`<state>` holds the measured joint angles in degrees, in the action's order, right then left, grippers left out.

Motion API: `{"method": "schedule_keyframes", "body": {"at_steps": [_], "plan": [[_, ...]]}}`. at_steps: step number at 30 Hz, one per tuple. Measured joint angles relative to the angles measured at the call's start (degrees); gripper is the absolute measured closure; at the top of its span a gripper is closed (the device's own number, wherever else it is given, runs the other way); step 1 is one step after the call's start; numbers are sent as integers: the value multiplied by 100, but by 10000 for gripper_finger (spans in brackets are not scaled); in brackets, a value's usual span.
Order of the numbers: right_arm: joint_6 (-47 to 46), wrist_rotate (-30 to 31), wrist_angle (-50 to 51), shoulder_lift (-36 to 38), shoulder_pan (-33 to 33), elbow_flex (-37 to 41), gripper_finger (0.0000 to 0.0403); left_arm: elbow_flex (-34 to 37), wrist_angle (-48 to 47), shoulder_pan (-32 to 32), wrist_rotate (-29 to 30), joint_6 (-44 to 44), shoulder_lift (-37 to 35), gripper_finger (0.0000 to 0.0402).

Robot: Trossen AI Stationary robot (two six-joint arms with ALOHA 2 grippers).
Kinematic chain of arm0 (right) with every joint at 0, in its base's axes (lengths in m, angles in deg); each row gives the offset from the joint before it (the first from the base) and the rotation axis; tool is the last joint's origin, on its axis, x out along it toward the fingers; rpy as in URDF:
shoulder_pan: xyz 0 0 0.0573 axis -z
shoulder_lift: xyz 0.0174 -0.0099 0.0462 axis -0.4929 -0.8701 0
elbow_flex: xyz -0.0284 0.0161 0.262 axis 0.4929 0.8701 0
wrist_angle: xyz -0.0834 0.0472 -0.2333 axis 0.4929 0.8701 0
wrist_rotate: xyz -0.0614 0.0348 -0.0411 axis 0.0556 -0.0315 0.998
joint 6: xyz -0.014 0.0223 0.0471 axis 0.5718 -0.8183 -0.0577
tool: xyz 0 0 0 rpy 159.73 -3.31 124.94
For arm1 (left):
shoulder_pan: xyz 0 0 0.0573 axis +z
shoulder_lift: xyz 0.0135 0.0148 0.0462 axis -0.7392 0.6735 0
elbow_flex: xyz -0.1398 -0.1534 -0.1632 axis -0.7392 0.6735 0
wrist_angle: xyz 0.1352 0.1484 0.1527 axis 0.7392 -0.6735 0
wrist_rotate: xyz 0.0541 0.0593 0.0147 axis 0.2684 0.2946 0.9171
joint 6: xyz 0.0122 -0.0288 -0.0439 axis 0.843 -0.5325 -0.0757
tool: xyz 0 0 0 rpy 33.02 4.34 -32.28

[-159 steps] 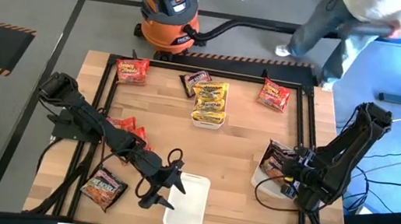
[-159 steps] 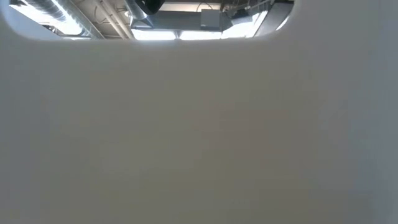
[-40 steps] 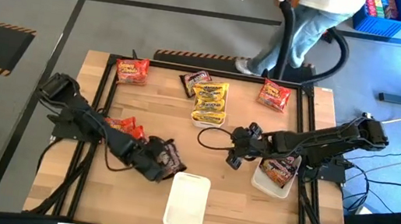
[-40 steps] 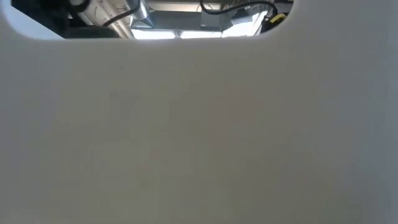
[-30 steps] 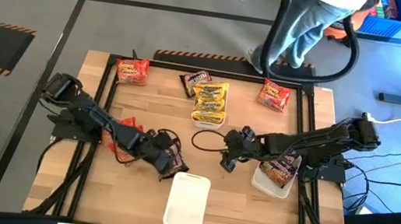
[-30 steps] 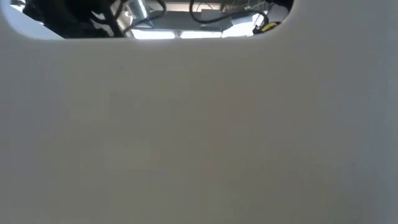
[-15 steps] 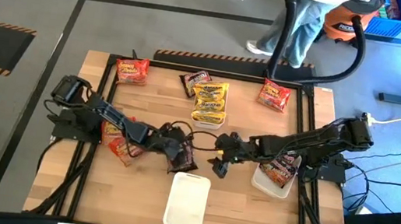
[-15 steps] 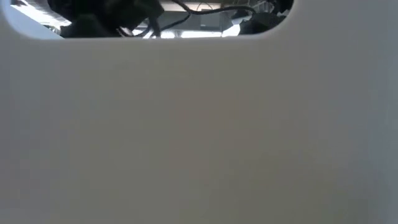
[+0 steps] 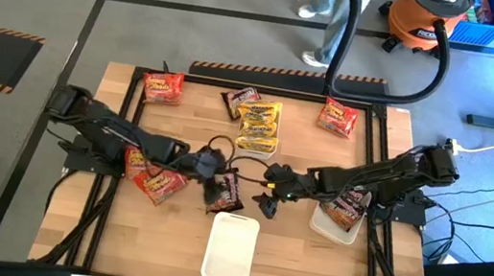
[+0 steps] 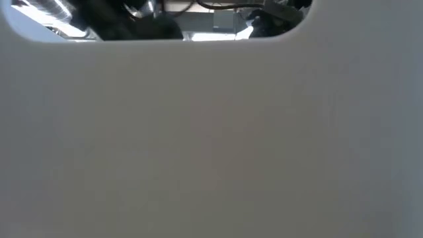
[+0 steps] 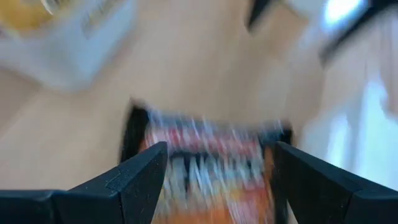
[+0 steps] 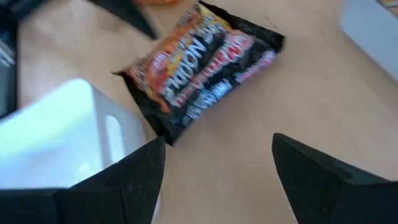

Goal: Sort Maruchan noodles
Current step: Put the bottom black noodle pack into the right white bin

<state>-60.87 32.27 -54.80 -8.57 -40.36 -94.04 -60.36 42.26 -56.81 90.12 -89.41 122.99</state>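
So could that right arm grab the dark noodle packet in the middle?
Probably yes. The right gripper is open just beside the dark packet, which lies flat on bare wood, though the left gripper crowds its other side.

Camera positions: four views, one blocked.

Overhead camera looks straight down on the whole table (image 9: 164,243). Low camera sits pressed against a pale surface (image 10: 211,145), seeing only a ceiling strip. Both wrist cameras look closely down past their fingers, sharing the dark noodle packet (image 12: 202,68) beside the white tray (image 12: 56,137).
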Motion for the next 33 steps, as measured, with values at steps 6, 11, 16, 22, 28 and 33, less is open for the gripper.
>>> {"method": "schedule_keyframes", "body": {"at_steps": [6,11,16,22,28,33], "plan": [[-369,-166,-699,-441,111,-2,127,118,-1275,-710,659,-253,-286,114],[-755,-424,-1076,-982,373,7,127,463,-606,-1024,939,-392,10,114],[-848,-792,-1917,-1387,498,2,127,631,145,-1082,1068,-232,309,114],[-917,-938,-2247,-1739,527,2,127,638,374,-989,1101,-105,736,114],[-873,-940,-2870,-1974,527,2,127,629,569,-1013,1169,-104,940,114],[-853,-884,-3023,-2095,539,-6,127,634,625,-1035,1252,-103,943,114]]}}
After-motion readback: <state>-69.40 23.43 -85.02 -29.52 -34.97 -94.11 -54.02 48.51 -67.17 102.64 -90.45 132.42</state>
